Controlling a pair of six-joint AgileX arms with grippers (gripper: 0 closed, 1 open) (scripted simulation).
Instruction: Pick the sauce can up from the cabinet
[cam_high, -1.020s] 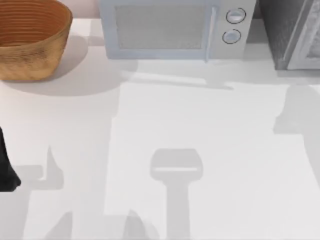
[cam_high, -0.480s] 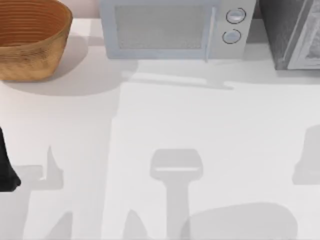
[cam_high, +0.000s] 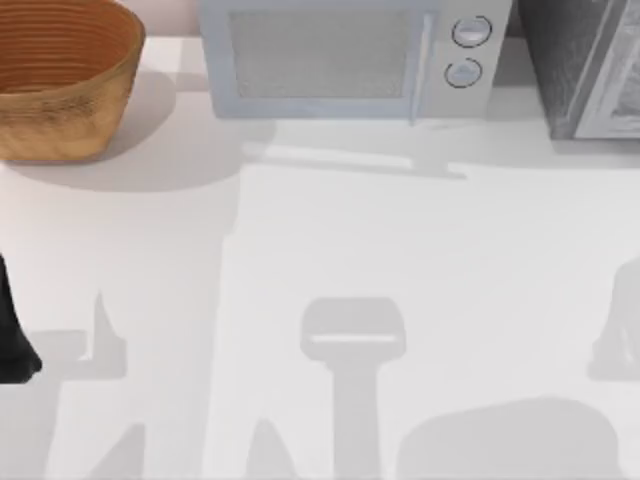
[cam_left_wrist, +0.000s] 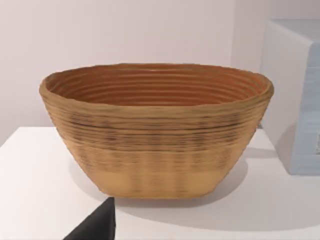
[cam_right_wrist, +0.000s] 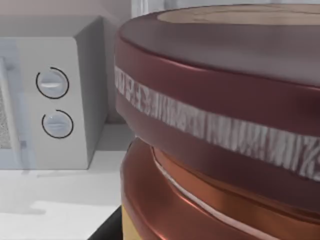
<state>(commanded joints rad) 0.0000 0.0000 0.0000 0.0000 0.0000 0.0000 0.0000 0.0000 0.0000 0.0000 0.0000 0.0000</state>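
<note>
Right jaws: not seen directly, so I cannot tell for sure whether they are clamped; the sauce can (cam_right_wrist: 220, 125) sits hard up against the right wrist camera, which suggests it is carried in that grip.
Sauce can: fills the right and centre of the right wrist view, maroon rim and band above, coppery ring below, a sliver of tan label at the lower edge; it appears clear of the cabinet interior.
Left jaws: I cannot tell how they stand; a dark part of the left arm (cam_high: 12, 330) rests at the left edge of the top view, parked.
Microwave (cam_high: 345, 60): upper centre of the top view, door shut, two knobs at its right end; also behind the can at the left of the right wrist view.
Cabinet (cam_high: 585, 65): upper right corner of the top view, dark speckled body with a pale framed door.
Basket (cam_high: 60, 85): upper left corner of the top view, and centred in the left wrist view.
Desk (cam_high: 330, 230): white, crossed by arm shadows.
Step in hand, as judged: carrying the can away from the cabinet.
Doing it well: keep the can level and squeeze steady, draw it off slowly, and stay wide of the microwave's knob end.
</note>
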